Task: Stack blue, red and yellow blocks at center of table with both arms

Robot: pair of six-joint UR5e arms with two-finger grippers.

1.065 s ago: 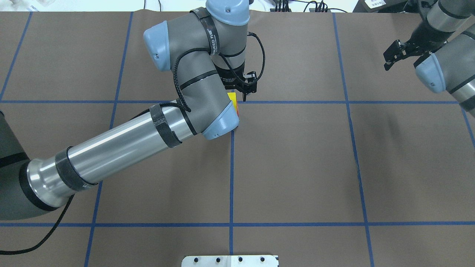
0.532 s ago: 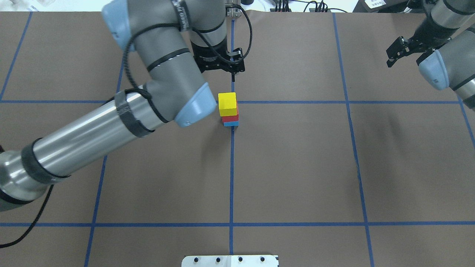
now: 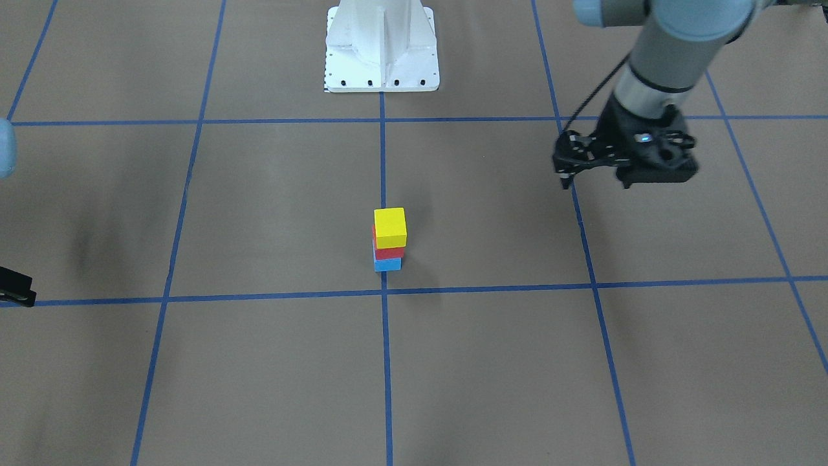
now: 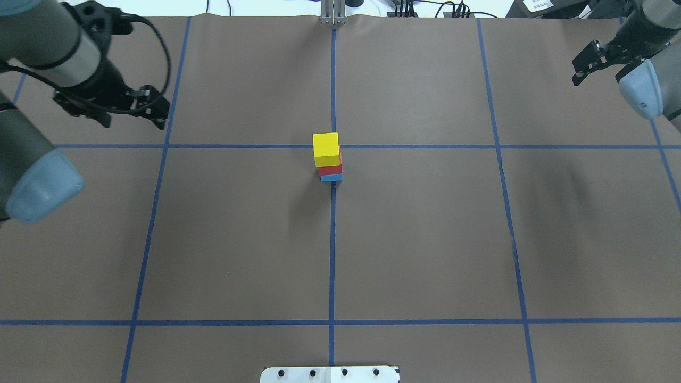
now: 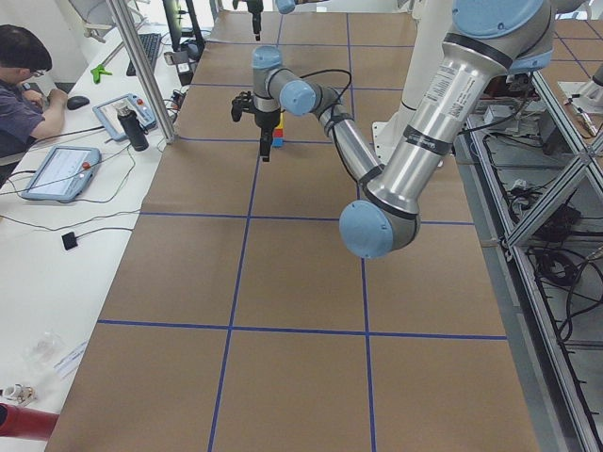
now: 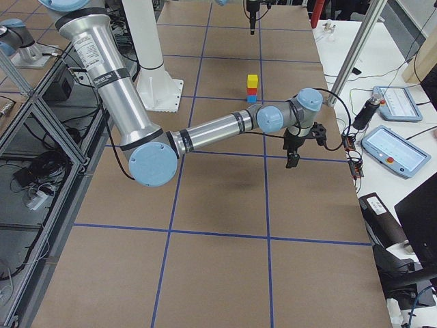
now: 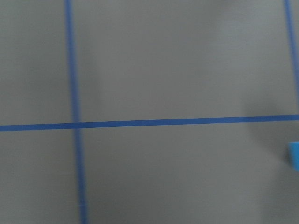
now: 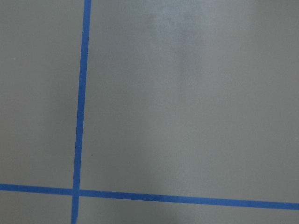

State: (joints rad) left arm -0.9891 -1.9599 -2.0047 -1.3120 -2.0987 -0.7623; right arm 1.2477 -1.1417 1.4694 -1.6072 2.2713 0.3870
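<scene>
The wide brown paper-covered table (image 4: 425, 239) is marked with a grid of blue tape lines. A seated operator (image 5: 24, 71) works at the white side desk (image 5: 38, 235) beside it. The left tool (image 4: 134, 114) and the right tool (image 4: 585, 66) both hang with fingers spread and pinch nothing. Between them, well apart from each, the yellow wooden cube (image 4: 325, 149) sits on the red cube (image 4: 331, 170), which sits on the blue cube (image 4: 331, 177). The stacking seems finished; I judge that only parking the arms is left.

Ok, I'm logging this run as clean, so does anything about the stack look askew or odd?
Nothing stands out: the yellow block sits on the red block, which sits on the blue block, upright, edges only slightly staggered.
</scene>
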